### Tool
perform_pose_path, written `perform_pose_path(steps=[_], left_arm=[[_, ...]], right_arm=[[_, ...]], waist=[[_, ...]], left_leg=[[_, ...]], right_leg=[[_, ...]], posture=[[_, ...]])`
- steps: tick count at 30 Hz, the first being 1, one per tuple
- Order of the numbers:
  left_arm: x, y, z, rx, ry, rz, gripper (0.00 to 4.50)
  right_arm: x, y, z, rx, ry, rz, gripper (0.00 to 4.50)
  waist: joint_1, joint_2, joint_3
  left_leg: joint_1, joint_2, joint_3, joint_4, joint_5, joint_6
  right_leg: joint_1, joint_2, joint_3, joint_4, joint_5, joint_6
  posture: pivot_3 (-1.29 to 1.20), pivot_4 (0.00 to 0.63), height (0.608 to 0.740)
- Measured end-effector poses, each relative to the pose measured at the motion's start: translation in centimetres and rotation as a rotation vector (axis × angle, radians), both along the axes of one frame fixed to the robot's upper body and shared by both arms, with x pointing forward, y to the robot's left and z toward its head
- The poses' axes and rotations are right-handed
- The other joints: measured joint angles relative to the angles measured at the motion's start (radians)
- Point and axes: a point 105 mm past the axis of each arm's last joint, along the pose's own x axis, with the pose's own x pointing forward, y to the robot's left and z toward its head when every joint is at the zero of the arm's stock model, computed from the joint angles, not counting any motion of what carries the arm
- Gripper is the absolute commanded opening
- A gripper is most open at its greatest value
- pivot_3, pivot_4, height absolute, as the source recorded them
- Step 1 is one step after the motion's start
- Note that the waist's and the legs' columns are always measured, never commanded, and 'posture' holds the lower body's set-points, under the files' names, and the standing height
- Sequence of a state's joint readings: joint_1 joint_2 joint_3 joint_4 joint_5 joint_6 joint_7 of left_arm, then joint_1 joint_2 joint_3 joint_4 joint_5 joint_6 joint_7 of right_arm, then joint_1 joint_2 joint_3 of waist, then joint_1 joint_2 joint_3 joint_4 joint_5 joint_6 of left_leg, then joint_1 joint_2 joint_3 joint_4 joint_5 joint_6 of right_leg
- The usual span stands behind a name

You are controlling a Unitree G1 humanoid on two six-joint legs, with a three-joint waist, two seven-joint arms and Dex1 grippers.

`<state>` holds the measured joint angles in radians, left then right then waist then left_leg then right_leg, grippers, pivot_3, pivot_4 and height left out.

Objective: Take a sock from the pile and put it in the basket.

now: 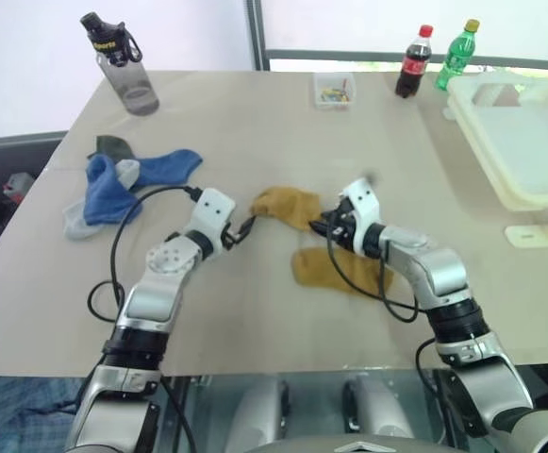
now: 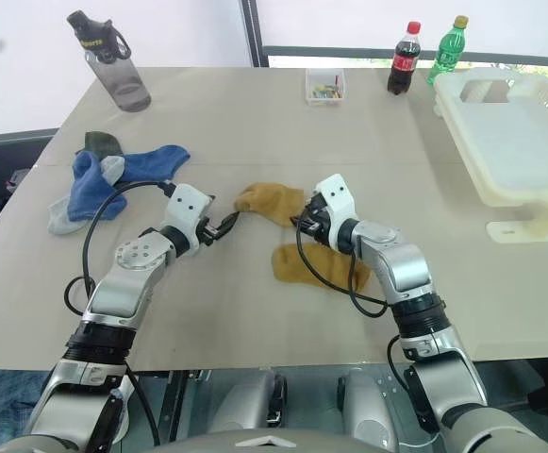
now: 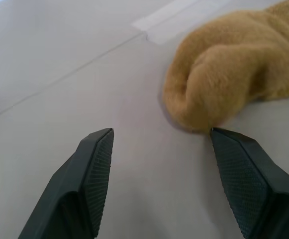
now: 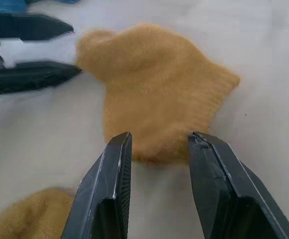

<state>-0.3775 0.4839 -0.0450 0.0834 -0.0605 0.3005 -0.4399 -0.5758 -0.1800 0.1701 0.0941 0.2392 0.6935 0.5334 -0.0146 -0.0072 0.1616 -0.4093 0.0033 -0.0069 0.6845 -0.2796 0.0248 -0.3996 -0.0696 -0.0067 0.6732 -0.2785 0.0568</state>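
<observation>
Two mustard socks are lying mid-desk [image 1: 255, 123], between the basket [image 1: 500, 179] at far right and the pile [image 1: 123, 184] of blue and grey socks at left. Upper sock [image 4: 154, 94] is sitting between both tools: the left tool [image 3: 159, 144] is a little over half open, one fingertip just touching the toe; the right tool [image 4: 159, 144] is standing partly open at the cuff, gripping nothing. Soft, light and limp, it is likely calling for a pinch on a bunched fold. Right wrist view is showing the nearer sock [image 4: 20, 214] too.
</observation>
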Motion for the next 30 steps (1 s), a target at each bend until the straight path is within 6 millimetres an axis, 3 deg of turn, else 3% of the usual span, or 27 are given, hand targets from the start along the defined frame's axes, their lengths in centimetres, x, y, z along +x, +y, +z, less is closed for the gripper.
perform_pose_path(steps=[5,8,10,11,17,22,26,30], left_arm=[[-0.1,-0.2,0.0,-0.005,0.002,-0.003,3.36],[-0.3,-0.2,-0.2,-0.005,0.007,-0.002,3.36],[-0.4,-0.2,-0.2,-0.005,0.006,-0.002,3.36],[-0.4,-0.2,-0.2,-0.005,0.007,-0.002,3.36],[-0.6,-0.1,-0.2,-0.004,0.009,-0.002,3.36],[-0.9,0.0,-0.3,-0.001,0.015,-0.014,3.36],[-1.1,0.1,-0.3,0.012,0.018,-0.025,3.36],[-1.4,-0.3,-0.4,-0.032,0.039,-0.054,3.36]], right_arm=[[0.4,0.0,-0.3,-0.031,-0.008,-0.017,1.8],[0.5,-0.1,-0.4,-0.048,-0.021,-0.017,1.15],[0.5,-0.1,-0.4,-0.052,-0.022,-0.018,0.17],[0.4,-0.1,-0.4,-0.051,-0.024,-0.014,0.03],[0.0,-0.9,0.0,-0.087,-0.056,0.014,0.03],[-1.2,-2.6,1.9,-0.137,-0.124,0.07,0.03],[-2.7,-3.8,1.7,-0.163,-0.096,0.144,0.03],[-2.9,-4.7,1.6,-0.185,-0.088,0.163,0.03]], waist=[[-0.001,0.0,0.0],[-0.001,0.0,0.0],[-0.001,0.0,0.0],[-0.001,0.0,0.0],[0.0,0.0,0.0],[0.001,0.0,0.0],[0.001,0.0,0.0],[0.001,0.0,0.0]], left_leg=[[-0.001,0.0,0.002,0.0,0.0,0.0],[-0.001,0.0,0.002,0.0,0.0,0.0],[-0.001,0.0,0.002,0.0,0.0,0.0],[-0.001,0.0,0.002,0.001,0.0,0.0],[-0.003,0.0,0.002,0.001,0.0,0.0],[-0.003,0.0,0.002,0.001,0.0,0.0],[-0.003,0.0,0.003,0.002,0.0,0.0],[-0.003,0.001,0.003,0.002,0.0,0.0]], right_leg=[[-0.003,0.0,0.002,0.003,0.0,0.0],[-0.003,0.0,0.002,0.003,0.0,0.0],[-0.003,0.0,0.002,0.004,0.0,0.0],[-0.003,0.0,0.002,0.004,0.0,0.0],[-0.005,0.0,0.003,0.004,0.0,0.0],[-0.005,0.0,0.003,0.004,0.0,0.0],[-0.005,0.0,0.003,0.004,0.0,0.0],[-0.005,0.0,0.003,0.004,0.0,0.0]], posture=[[0.0,0.15,0.74],[0.0,0.15,0.74],[0.0,0.15,0.74],[0.0,0.15,0.74],[0.0,0.15,0.74],[0.0,0.15,0.74],[0.0,0.15,0.74],[0.0,0.15,0.74]])
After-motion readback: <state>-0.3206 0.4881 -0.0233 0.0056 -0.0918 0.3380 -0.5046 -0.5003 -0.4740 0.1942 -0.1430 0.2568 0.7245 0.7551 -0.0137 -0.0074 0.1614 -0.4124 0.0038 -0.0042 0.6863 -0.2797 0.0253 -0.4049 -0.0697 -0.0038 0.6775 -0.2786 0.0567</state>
